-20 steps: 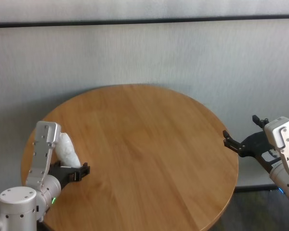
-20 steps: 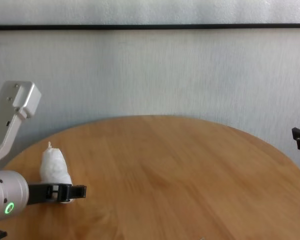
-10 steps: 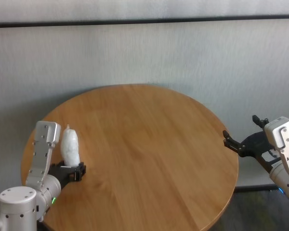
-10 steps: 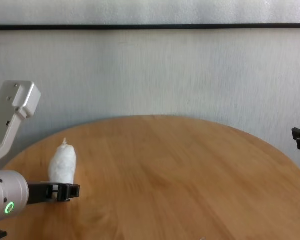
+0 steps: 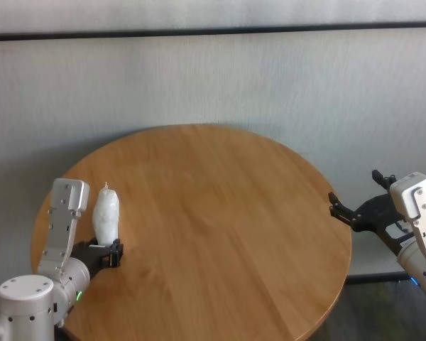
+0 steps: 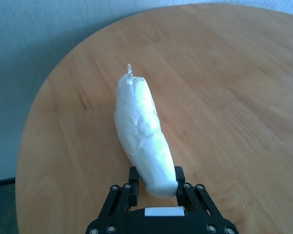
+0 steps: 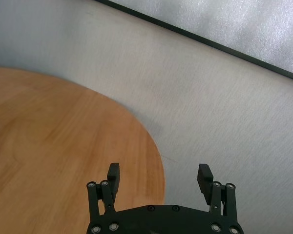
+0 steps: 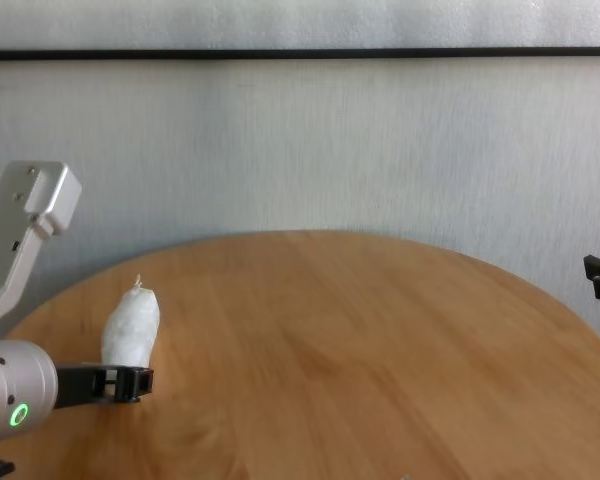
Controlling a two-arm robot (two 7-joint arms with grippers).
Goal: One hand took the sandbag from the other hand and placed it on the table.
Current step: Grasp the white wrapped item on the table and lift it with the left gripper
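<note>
The sandbag [image 5: 106, 213], a plump white crinkly pouch with a twisted tip, lies on its side at the left side of the round wooden table [image 5: 227, 206]. My left gripper [image 5: 112, 254], on the wrist with the green ring light, is closing on the bag's lower end. The left wrist view shows both fingers closing around the base of the sandbag [image 6: 141, 131], tip pointing away. In the chest view the sandbag [image 8: 130, 328] appears above the left gripper [image 8: 135, 380]. My right gripper [image 5: 353, 186] hangs open and empty just off the table's right edge, fingers spread wide [image 7: 159, 170].
A pale grey wall with a dark horizontal strip [image 5: 213, 30] stands behind the table. The boxy grey link of the left arm [image 8: 25, 230] rises beside the bag. The tabletop [image 8: 380, 350] holds nothing besides the bag.
The left gripper's jaws are closing onto the sandbag's lower end. The bag has swung from pointing away and left to pointing nearly straight away and shifted slightly right. The right arm has not moved.
</note>
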